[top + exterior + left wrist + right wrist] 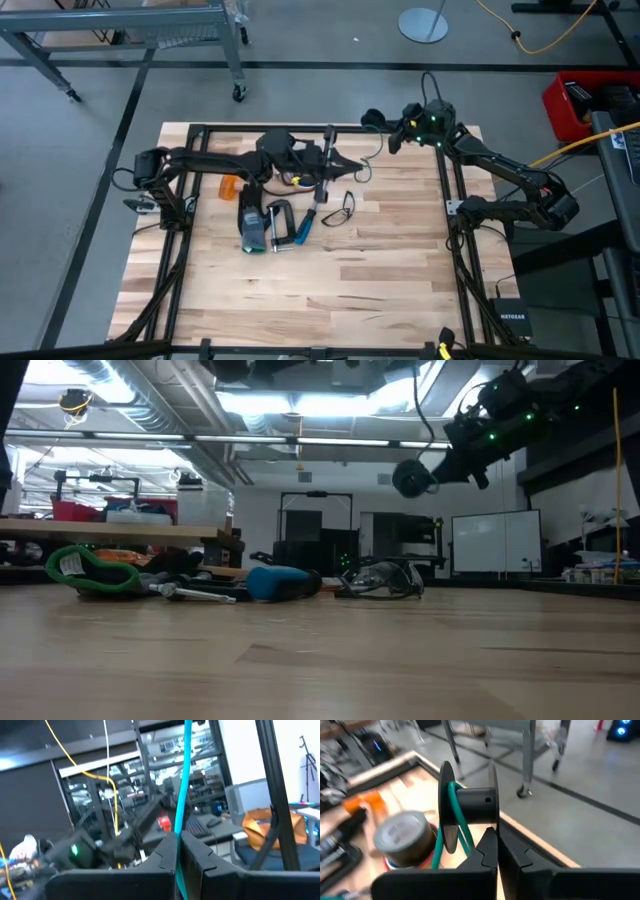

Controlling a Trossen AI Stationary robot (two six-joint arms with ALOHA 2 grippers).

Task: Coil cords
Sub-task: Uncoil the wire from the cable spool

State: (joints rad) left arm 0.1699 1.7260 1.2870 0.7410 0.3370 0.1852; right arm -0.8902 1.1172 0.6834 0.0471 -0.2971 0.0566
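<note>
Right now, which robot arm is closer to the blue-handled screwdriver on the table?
The left one. The left gripper is at the table's far edge just above the blue-handled screwdriver, shut on the teal-green cord. The right gripper is farther away, at the far right corner, holding a black spool.

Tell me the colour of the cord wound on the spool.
Teal-green cord on a black spool, clearest in the right wrist view.

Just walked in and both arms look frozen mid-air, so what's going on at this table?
The robot is winding a cord. The left gripper is shut on the teal-green cord, which runs slack away from it. The right gripper is shut on a small black spool held above the table's far edge, with the green cord wrapped on it. A tape roll, clamp and screwdriver lie on the wooden table.
</note>
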